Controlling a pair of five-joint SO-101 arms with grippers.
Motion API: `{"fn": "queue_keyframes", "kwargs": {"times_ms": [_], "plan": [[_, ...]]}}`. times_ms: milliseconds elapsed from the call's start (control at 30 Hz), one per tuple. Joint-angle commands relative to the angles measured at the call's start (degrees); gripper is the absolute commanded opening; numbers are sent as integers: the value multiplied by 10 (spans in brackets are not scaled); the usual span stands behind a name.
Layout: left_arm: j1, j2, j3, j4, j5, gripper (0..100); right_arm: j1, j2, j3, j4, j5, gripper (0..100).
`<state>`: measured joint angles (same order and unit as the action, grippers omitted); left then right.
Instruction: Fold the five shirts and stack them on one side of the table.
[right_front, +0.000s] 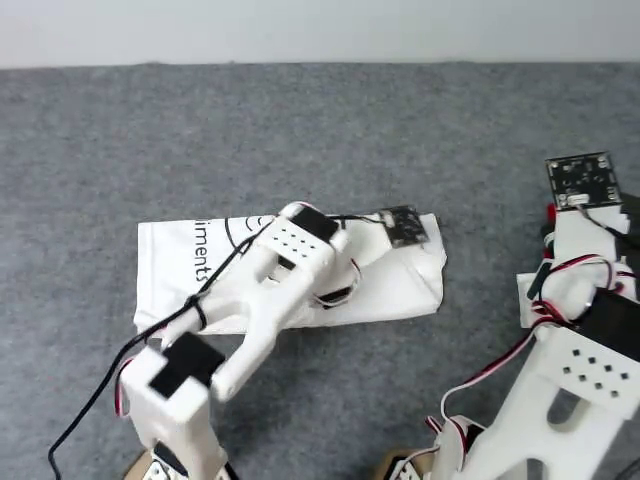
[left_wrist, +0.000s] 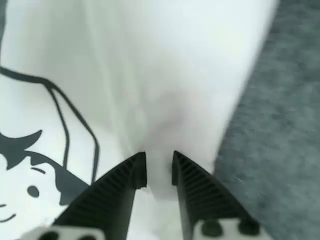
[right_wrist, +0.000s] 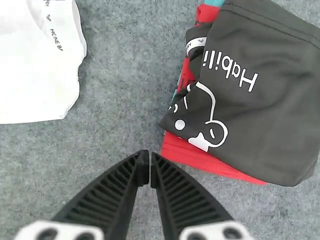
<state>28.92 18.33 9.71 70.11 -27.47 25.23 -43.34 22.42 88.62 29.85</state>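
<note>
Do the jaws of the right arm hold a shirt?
No: the right gripper has its jaws shut on nothing, over bare table.

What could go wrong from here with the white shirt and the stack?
The left end effector pinches only a narrow ridge of the white shirt, so the cloth could slip out mid-fold.
The dark shirt lies skewed over the red shirt, so a stack built on it might lean or slide.
</note>
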Motion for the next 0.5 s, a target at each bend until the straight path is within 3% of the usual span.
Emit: {"fn": "queue_keyframes", "kwargs": {"times_ms": [0,200,467], "plan": [[-21,39,-15,-38,-5,90,6,-13,-4,-5,-2,14],[-15,18,-84,33,27,90,6,-15,-4,-5,-1,14],[-13,-120,-103,84,64,94,6,-16,-6,-4,-1,13]]}}
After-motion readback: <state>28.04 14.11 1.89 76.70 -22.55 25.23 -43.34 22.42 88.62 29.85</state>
